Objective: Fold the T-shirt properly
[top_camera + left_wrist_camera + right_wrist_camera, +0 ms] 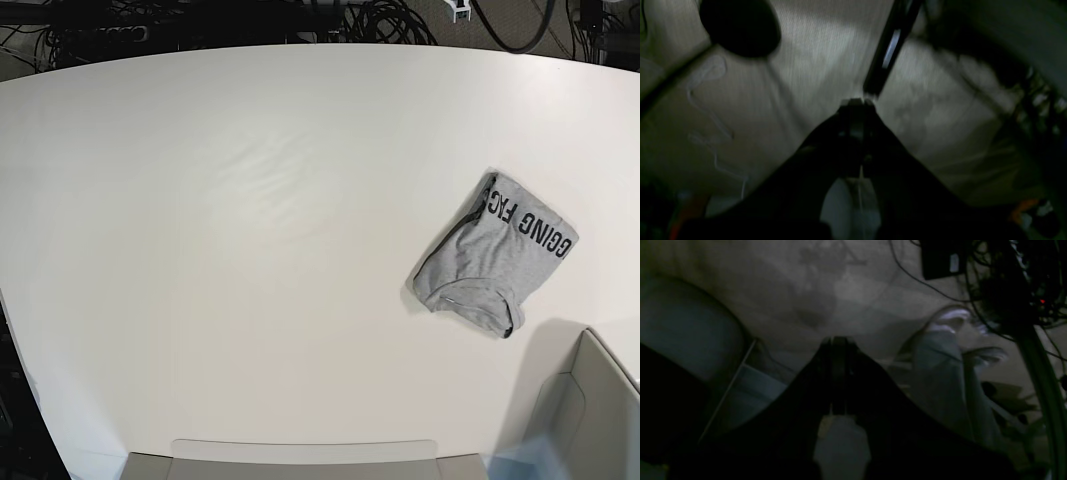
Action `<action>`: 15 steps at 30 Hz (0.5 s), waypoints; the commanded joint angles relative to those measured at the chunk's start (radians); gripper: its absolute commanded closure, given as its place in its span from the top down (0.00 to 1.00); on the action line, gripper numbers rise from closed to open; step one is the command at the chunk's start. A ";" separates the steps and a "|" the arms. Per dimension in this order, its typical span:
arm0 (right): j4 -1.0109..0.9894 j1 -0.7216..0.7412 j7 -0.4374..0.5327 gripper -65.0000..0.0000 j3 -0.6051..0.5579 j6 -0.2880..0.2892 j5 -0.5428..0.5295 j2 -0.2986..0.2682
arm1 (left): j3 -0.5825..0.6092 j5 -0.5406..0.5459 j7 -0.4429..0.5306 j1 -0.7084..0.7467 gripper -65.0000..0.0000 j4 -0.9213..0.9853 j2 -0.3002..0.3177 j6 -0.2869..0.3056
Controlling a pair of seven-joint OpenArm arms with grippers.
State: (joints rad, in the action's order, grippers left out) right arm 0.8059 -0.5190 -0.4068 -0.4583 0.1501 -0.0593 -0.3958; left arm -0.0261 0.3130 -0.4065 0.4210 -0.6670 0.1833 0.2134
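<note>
On the white surface, toward the base view's right side, the shirt lies as a small, slanted bundle, lettering showing along its upper right edge and a rolled hem or sleeve at its lower end. It looks folded down compactly, though the edges are uneven, so I judge the task near its end, or done with perhaps some tidying left. Neither arm appears over the surface in that view. Only the wrist views show the tools, both dark and blurred, pointing at dim floor and cables away from the shirt. The left tool has its tips drawn together on nothing. The right tool likewise looks closed and empty. Neither wrist view shows the shirt.
</note>
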 commanded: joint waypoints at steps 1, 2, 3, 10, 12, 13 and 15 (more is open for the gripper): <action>-0.055 0.003 0.021 0.00 -0.018 0.007 -0.006 0.001 | 0.013 -0.002 0.014 0.008 0.00 0.013 0.015 0.002; -0.113 0.024 0.064 0.00 -0.035 0.006 -0.006 0.004 | 0.030 -0.002 0.030 -0.001 0.00 0.033 0.022 0.002; -0.153 0.043 0.095 0.00 -0.047 0.006 -0.006 0.007 | 0.044 -0.002 0.044 -0.011 0.00 0.051 0.025 0.002; -0.337 0.141 0.219 0.00 -0.109 0.006 -0.006 0.053 | 0.127 -0.002 0.297 -0.089 0.00 0.290 0.038 -0.073; -0.371 0.162 0.243 0.00 -0.109 0.006 -0.004 0.067 | 0.167 -0.002 0.352 -0.104 0.00 0.333 0.040 -0.121; -0.386 0.173 0.257 0.00 -0.109 0.006 -0.004 0.073 | 0.191 -0.002 0.363 -0.110 0.00 0.344 0.041 -0.153; -0.408 0.190 0.280 0.00 -0.109 0.006 -0.004 0.079 | 0.220 -0.002 0.363 -0.115 0.00 0.344 0.043 -0.208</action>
State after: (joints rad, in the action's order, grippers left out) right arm 0.4042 -0.3229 -0.1215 -0.5663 0.1497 -0.0650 -0.2939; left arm 0.1898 0.3119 -0.0502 0.3008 -0.3202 0.2188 0.0078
